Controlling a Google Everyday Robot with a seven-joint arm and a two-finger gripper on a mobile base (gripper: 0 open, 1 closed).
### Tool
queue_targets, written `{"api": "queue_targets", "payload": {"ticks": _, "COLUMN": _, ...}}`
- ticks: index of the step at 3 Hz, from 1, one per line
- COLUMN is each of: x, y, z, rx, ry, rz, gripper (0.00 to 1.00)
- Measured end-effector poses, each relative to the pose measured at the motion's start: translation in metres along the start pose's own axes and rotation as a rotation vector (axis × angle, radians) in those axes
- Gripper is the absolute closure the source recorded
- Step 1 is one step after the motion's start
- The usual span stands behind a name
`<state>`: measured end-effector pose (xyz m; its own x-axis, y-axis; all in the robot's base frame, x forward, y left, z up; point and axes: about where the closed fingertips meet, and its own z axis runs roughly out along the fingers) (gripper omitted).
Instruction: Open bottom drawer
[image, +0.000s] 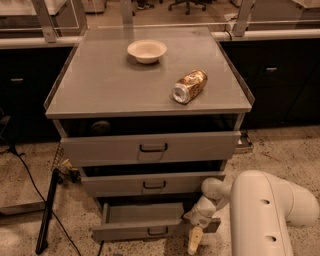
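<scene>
Cabinet: a grey metal unit (100, 95) with three drawers stands on a speckled floor (280, 152). On its top lie a cream bowl (147, 50) and, nearer the front right, a drink can (189, 86) on its side.

Bottom drawer (135, 231): lowest of the three, with a small dark loop handle (157, 231). It is pulled out — its front panel stands forward of the middle drawer (115, 186), and the bare inside floor of the drawer is exposed from above. The top drawer (100, 149) is the widest and tallest front.

Gripper (196, 236): located at the right end of the bottom drawer front, low, just above the floor, at the end of the white arm (265, 210) that enters from the lower right. It overlaps the drawer's right corner; actual contact cannot be confirmed. The gripper is spread wide open, though only one yellowish tip pointing downward shows.

Left of the cabinet, a black cable (22, 167) and a dark rod (47, 215) lie on the floor.
</scene>
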<state>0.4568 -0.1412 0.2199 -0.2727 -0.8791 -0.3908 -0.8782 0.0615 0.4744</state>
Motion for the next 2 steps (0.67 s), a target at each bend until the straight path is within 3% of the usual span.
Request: {"api": "queue_targets", "payload": {"ticks": 2, "x": 0.017, "y": 0.029, "z": 0.000, "rx": -0.106, "ry": -0.002, "rz": 0.060, "gripper": 0.00}}
